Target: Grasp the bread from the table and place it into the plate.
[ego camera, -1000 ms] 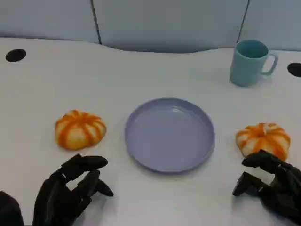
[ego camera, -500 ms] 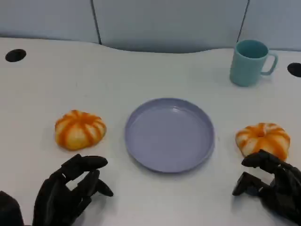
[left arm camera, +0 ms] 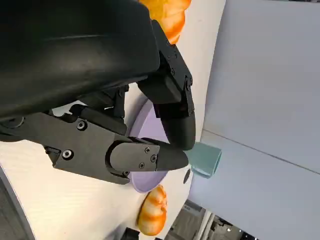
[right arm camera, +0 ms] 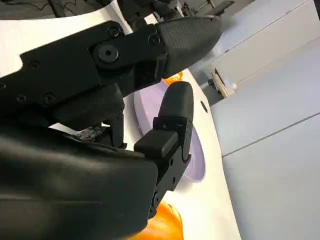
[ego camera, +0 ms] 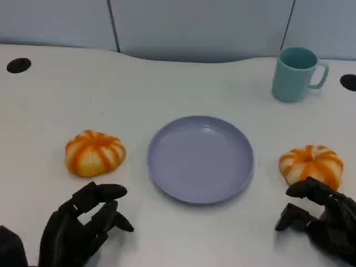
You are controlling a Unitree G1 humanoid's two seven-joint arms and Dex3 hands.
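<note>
Two orange-and-white pumpkin-shaped breads lie on the white table. One bread is left of the lavender plate, the other bread is right of it. The plate holds nothing. My left hand hovers near the table's front edge, just in front of the left bread, fingers spread and holding nothing. My right hand sits close in front of the right bread, fingers apart and holding nothing. The left wrist view shows the plate and a bread past my fingers. The right wrist view shows the plate and a bread.
A teal mug stands at the back right, handle to the right. Two dark round holes sit in the tabletop at the far left and far right. A grey partition wall runs behind the table.
</note>
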